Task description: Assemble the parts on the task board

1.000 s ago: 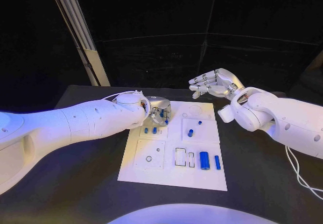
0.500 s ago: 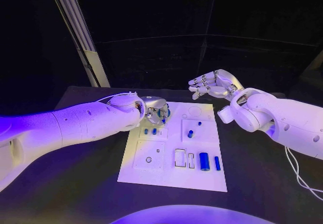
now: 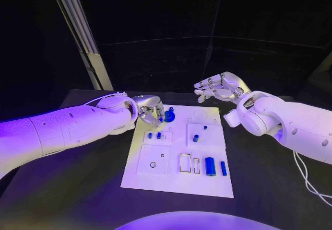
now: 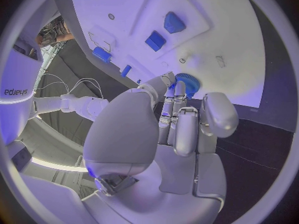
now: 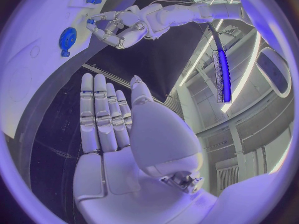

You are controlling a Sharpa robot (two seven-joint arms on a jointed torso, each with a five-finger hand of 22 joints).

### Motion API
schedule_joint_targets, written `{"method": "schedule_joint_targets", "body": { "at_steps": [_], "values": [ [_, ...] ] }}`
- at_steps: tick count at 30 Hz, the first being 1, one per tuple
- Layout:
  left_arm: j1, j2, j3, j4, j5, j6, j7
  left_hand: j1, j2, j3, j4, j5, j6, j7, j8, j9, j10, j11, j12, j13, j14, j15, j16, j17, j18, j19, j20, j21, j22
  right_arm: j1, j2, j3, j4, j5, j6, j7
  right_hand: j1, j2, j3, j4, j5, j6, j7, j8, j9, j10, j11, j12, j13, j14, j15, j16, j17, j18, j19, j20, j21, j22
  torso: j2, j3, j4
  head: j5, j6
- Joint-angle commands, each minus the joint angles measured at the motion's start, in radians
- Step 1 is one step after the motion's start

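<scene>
Left hand [image 3: 148, 111] sits at the board's [image 3: 159, 179] upper left corner, fingers curled together, tips just beside a round blue gear [image 3: 169, 116] lying there; whether they touch it, I cannot tell. Right hand [image 3: 220, 86] hovers upper right, fingers close together, holding nothing.

The task board [image 3: 178, 179] is plain white on a black table [image 3: 83, 187]. A round blue part [image 3: 169, 116] sits at the board's 11 o'clock corner; small blue parts [image 3: 195, 137] stand near its centre, and a blue cylinder [image 3: 209, 165] lies at 5 o'clock. Both arms are white, with a silver left hand [image 3: 149, 112] and a silver right hand [image 3: 220, 86].
</scene>
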Motion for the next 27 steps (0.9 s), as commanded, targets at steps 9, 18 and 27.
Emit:
{"method": "schedule_joint_targets", "body": {
  "at_steps": [9, 18, 27],
  "values": [
    [0.0, -0.017, 0.001, -0.007, 0.034, 0.064, -0.024, -0.021, -0.006, 0.009, -0.001, -0.004, 0.009, 0.0, -0.008, 0.0, 0.012, 0.001, -0.012, 0.001, 0.042, -0.004, 0.002, -0.007, -0.013, 0.008, 0.001, 0.008, 0.003, 0.001, 0.0, 0.0, 0.0, -0.001, 0.005, 0.011, 0.0, 0.006, 0.006, -0.003, 0.004, -0.006, -0.002, -0.004, 0.0, -0.009, -0.001, 0.005, -0.001, -0.006, 0.002, -0.005, -0.001, 0.003, 0.001, 0.005, -0.004, -0.001, 0.001, 0.0003, -0.0023, 0.004, 0.001],
    [-0.005, -0.002, -0.001, -0.035, 0.034, 0.087, -0.03, -0.023, -0.006, 0.009, -0.001, -0.004, 0.009, 0.0, -0.008, 0.0, 0.013, 0.001, -0.014, 0.001, 0.042, -0.004, 0.001, -0.008, -0.013, 0.008, 0.001, 0.007, 0.003, 0.001, 0.0, 0.0, 0.0, -0.001, 0.005, 0.011, 0.0, 0.006, 0.006, -0.003, 0.004, -0.006, -0.002, -0.004, 0.0, -0.009, -0.001, 0.005, -0.001, -0.006, 0.002, -0.005, -0.001, 0.003, 0.001, 0.005, -0.004, -0.001, 0.001, 0.0004, -0.0032, 0.006, -0.001],
    [-0.008, 0.014, -0.001, -0.047, 0.034, 0.106, -0.034, -0.023, -0.006, 0.009, -0.001, -0.004, 0.009, 0.0, -0.008, 0.0, 0.013, 0.001, -0.014, 0.001, 0.042, -0.004, 0.001, -0.008, -0.013, 0.008, 0.001, 0.007, 0.003, 0.001, 0.0, 0.0, 0.001, -0.001, 0.005, 0.011, 0.0, 0.006, 0.006, -0.003, 0.004, -0.006, -0.002, -0.004, 0.0, -0.009, -0.001, 0.005, -0.001, -0.006, 0.002, -0.005, -0.001, 0.003, 0.001, 0.005, -0.004, -0.001, 0.002, 0.0005, -0.0035, 0.007, -0.002]
  ]
}}
